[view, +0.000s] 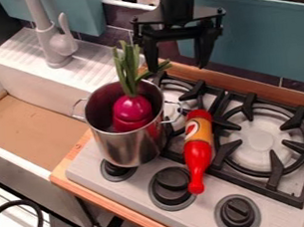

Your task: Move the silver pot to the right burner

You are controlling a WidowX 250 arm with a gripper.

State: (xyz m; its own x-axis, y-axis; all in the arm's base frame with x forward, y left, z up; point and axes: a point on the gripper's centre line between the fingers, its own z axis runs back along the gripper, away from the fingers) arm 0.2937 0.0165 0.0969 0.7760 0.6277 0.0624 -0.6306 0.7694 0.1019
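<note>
Silver pot (132, 147) on the stove's (86, 163) left side, beside the left burner (178, 94), a purple beet (132, 109) standing leafy inside! Red bottle (199, 149) lies between the burners, and here's the claw (180, 63), high toward the back, spread wide, gripping nothing!

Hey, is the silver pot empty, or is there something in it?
It's not empty: a red-purple root vegetable sits inside the silver pot, its green stalks rising above the rim.
</note>
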